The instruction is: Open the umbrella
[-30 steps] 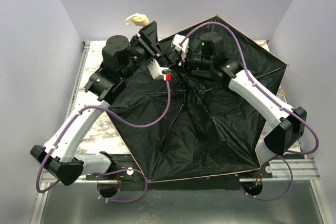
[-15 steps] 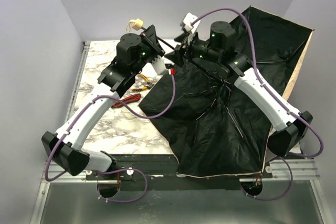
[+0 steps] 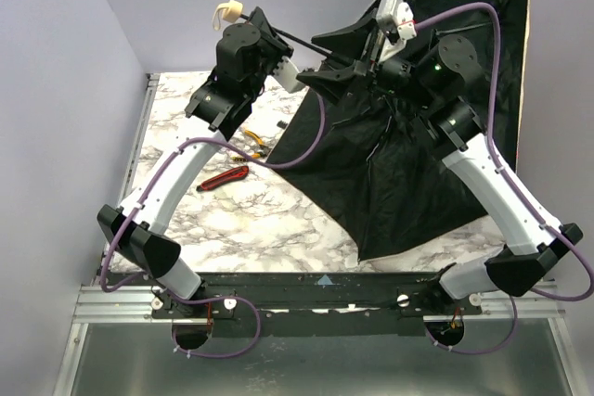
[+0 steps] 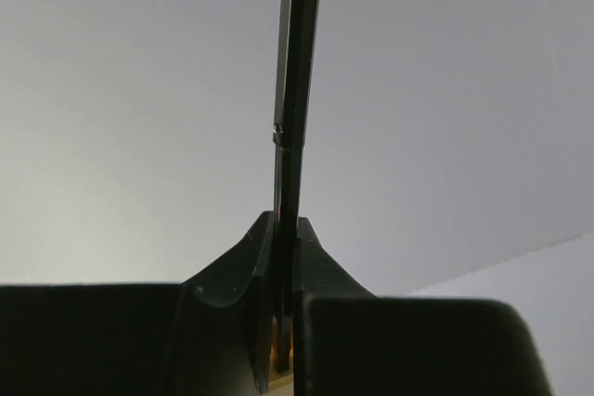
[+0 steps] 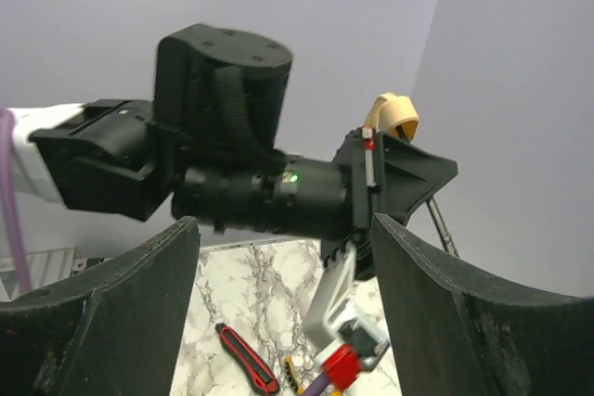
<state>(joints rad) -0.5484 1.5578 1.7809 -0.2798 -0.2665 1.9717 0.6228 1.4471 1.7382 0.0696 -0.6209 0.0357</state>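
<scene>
The umbrella point(image 3: 418, 164) is spread open, its black ribbed lining facing the camera and its canopy tilted up against the back right wall. Its slim black shaft point(image 3: 311, 44) runs left to the beige handle knob point(image 3: 232, 14). My left gripper point(image 3: 263, 27) is raised high and shut on the shaft just beside the knob. In the left wrist view the shaft point(image 4: 295, 90) is pinched between the fingers of the left gripper point(image 4: 286, 224). My right gripper point(image 3: 329, 57) stands open by the shaft. In the right wrist view the right gripper point(image 5: 283, 224) holds nothing and faces the knob point(image 5: 394, 118).
A red-handled tool point(image 3: 223, 178) and yellow-handled pliers point(image 3: 252, 143) lie on the marble table point(image 3: 251, 220) under the left arm. The same red tool point(image 5: 246, 359) shows in the right wrist view. The canopy's lower corner hangs over the table's right front. Purple walls stand close on three sides.
The umbrella has swung up off the table and over to the right, uncovering the tools. The left gripper closed on the shaft. The right gripper opened and let go.
</scene>
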